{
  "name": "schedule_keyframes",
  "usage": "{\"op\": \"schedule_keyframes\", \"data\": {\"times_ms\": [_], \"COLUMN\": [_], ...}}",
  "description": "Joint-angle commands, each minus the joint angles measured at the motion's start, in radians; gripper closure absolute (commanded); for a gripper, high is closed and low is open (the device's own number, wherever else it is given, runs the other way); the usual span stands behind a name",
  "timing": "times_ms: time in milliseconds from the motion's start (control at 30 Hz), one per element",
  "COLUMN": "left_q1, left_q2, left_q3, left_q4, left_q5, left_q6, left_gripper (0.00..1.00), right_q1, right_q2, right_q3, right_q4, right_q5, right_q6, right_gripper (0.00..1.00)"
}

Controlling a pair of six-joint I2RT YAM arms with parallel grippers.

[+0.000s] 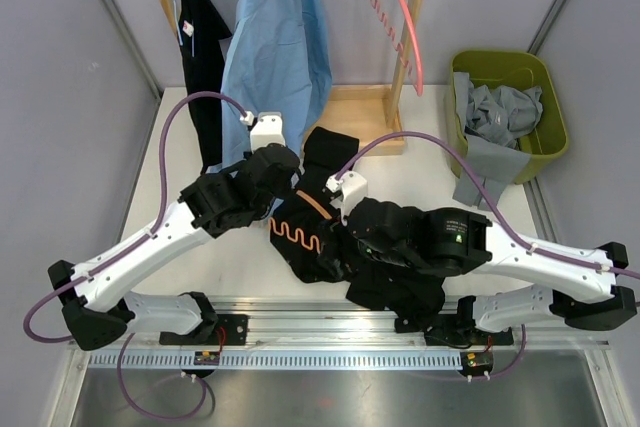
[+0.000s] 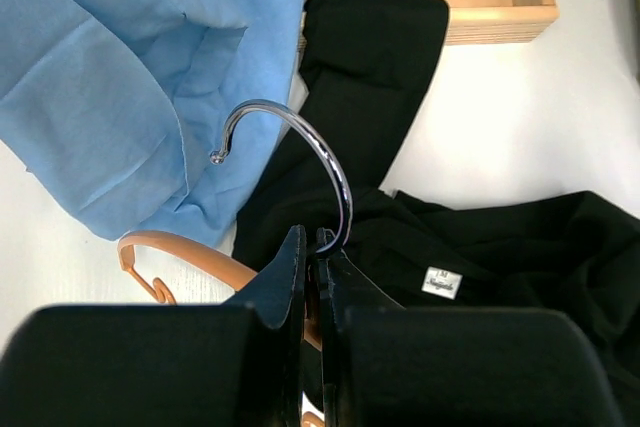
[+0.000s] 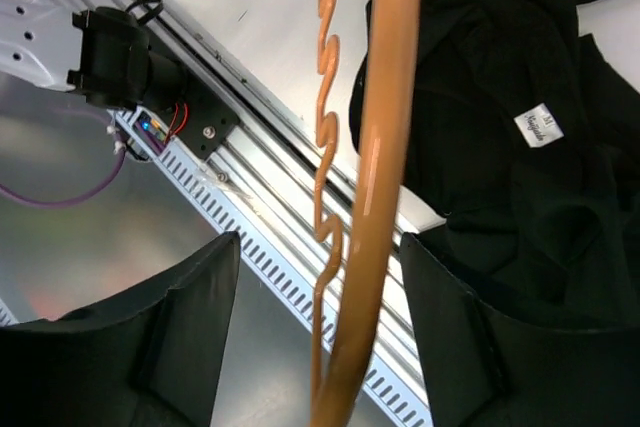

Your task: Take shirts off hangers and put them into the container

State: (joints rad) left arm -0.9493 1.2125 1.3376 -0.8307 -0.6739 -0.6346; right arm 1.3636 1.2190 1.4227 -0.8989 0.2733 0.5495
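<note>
Light blue shirt [image 1: 275, 42] hangs on the rack, left of centre. Left tool [image 2: 312, 252] clamped together on the metal hook stem of the orange hanger [image 1: 300, 235]. Hanger lies over a black shirt [image 1: 325, 162] crumpled on the desk [image 1: 420, 107]. Right tool [image 3: 320, 247]: fingers apart, hanger arm between them, ungripped. Container [image 1: 552, 107] far right, grey shirt [image 1: 495, 112] inside, draped over its near rim.
</note>
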Motion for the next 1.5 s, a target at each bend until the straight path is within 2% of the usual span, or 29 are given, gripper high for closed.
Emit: {"op": "schedule_keyframes", "data": {"times_ms": [0,33,100,267,300,333,367,500,600,733,833,867,967,1100,1167,1233,1267,1433,1467], "left_q1": [-0.008,-0.011,-0.011,-0.013,-0.013,-0.013,-0.013,-0.013,-0.013,-0.013,-0.012,-0.013,-0.013,-0.013,-0.013,-0.013,-0.011,-0.013,-0.013], "left_q2": [-0.042,-0.042,-0.048,-0.065,-0.076,-0.085,-0.094,-0.157,-0.202,-0.353,-0.474,-0.566,-0.712,-0.775,-0.784,-0.811,-0.821,-0.846,-0.846], "left_q3": [0.077,0.083,0.083,0.055,0.045,0.040,0.038,0.066,0.135,0.166,0.109,0.060,-0.052,-0.127,-0.155,-0.198,-0.210,-0.245,-0.248], "left_q4": [0.006,-0.002,-0.013,-0.013,-0.010,0.004,0.010,0.036,-0.007,-0.030,-0.016,-0.010,-0.016,-0.135,-0.160,-0.171,-0.168,-0.163,-0.160], "left_q5": [0.025,0.028,0.030,0.079,0.085,0.105,0.108,0.111,0.085,0.076,0.088,0.088,0.089,0.073,0.085,0.103,0.109,0.125,0.128], "left_q6": [0.012,0.012,0.010,0.012,0.019,0.026,0.039,0.084,0.096,0.098,0.084,0.066,0.009,-0.066,-0.099,-0.123,-0.128,-0.135,-0.135], "left_gripper": [1.00,1.00,1.00,1.00,0.97,0.87,0.54,0.01,0.01,0.01,0.01,0.01,0.01,0.01,0.01,0.01,0.01,0.01,0.01], "right_q1": [0.005,0.005,0.005,0.006,0.006,0.006,0.006,0.008,0.008,0.008,0.008,0.006,0.006,0.005,-0.004,-0.064,-0.171,-0.421,-0.478], "right_q2": [-0.035,-0.035,-0.045,-0.046,-0.047,-0.047,-0.052,-0.085,-0.121,-0.212,-0.291,-0.303,-0.293,-0.208,-0.148,-0.096,-0.075,0.087,0.117], "right_q3": [0.002,0.002,0.004,0.010,0.015,0.016,0.019,0.035,0.047,0.071,0.087,0.093,0.128,0.172,0.202,0.225,0.263,0.389,0.465], "right_q4": [0.018,0.018,0.020,0.025,0.023,0.023,0.017,0.017,0.002,-0.038,-0.050,-0.058,-0.071,0.004,0.095,0.181,0.192,0.267,0.264], "right_q5": [0.087,0.095,0.106,0.110,0.106,0.106,0.107,0.125,0.155,0.223,0.323,0.361,0.542,0.662,0.702,0.646,0.538,0.305,0.250], "right_q6": [0.013,0.020,0.023,0.015,0.013,0.009,0.007,0.001,-0.005,-0.029,-0.048,-0.054,-0.100,-0.213,-0.281,-0.353,-0.356,-0.418,-0.422], "right_gripper": [0.54,0.71,0.98,1.00,1.00,1.00,1.00,1.00,1.00,1.00,1.00,1.00,1.00,1.00,1.00,1.00,1.00,1.00,1.00]}}
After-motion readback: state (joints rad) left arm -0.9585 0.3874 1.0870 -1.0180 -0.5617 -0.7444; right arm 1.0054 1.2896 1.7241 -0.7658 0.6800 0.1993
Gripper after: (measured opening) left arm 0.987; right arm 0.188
